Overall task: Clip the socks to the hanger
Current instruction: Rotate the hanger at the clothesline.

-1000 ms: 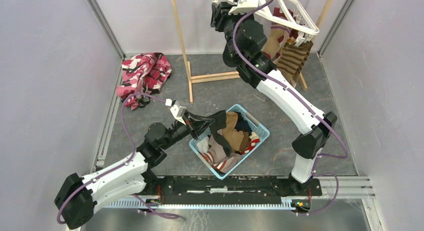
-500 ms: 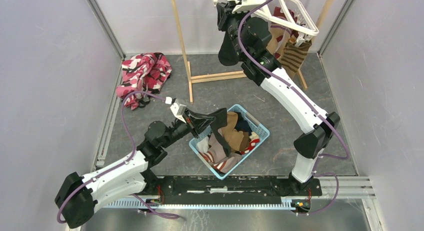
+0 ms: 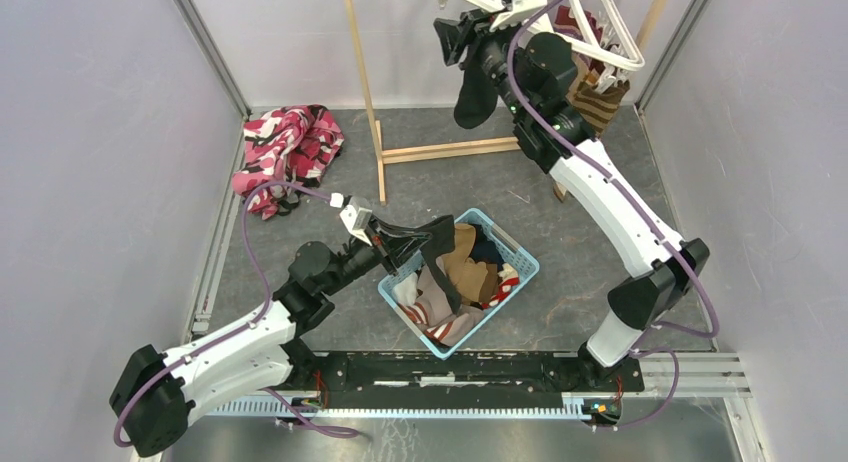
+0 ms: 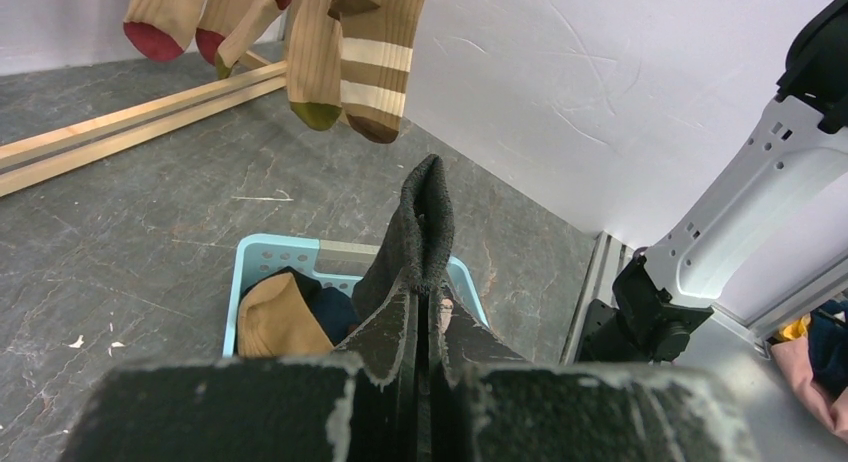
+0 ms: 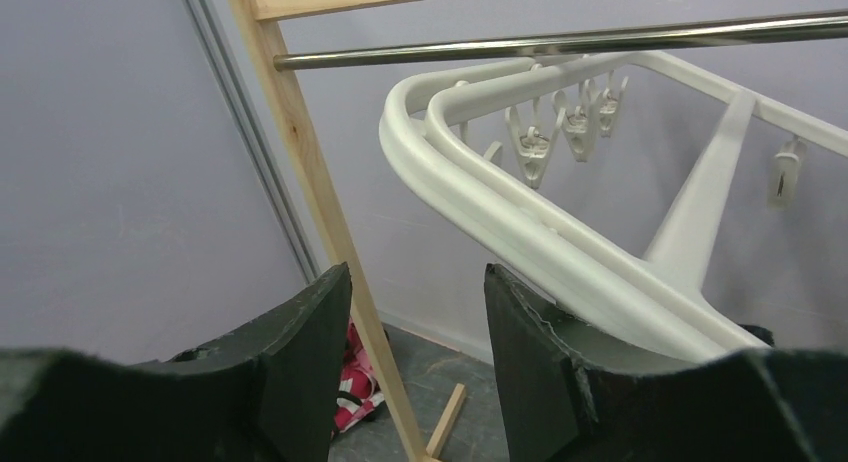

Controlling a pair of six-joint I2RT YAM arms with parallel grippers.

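LAUNDRY IN HAND: The left gripper (image 4: 424, 300) is clenched on a black sock (image 4: 424, 217), holding it up over the light blue basket (image 4: 262, 250), where more socks (image 3: 470, 277) lie heaped. High at the back, the right gripper (image 5: 417, 287) stands with jaws apart and empty beside the rim of the white hanger (image 5: 520, 222), under the metal rail (image 5: 560, 40) of the wooden stand (image 5: 300, 182). Tan striped socks (image 4: 372, 67) dangle below the hanger.
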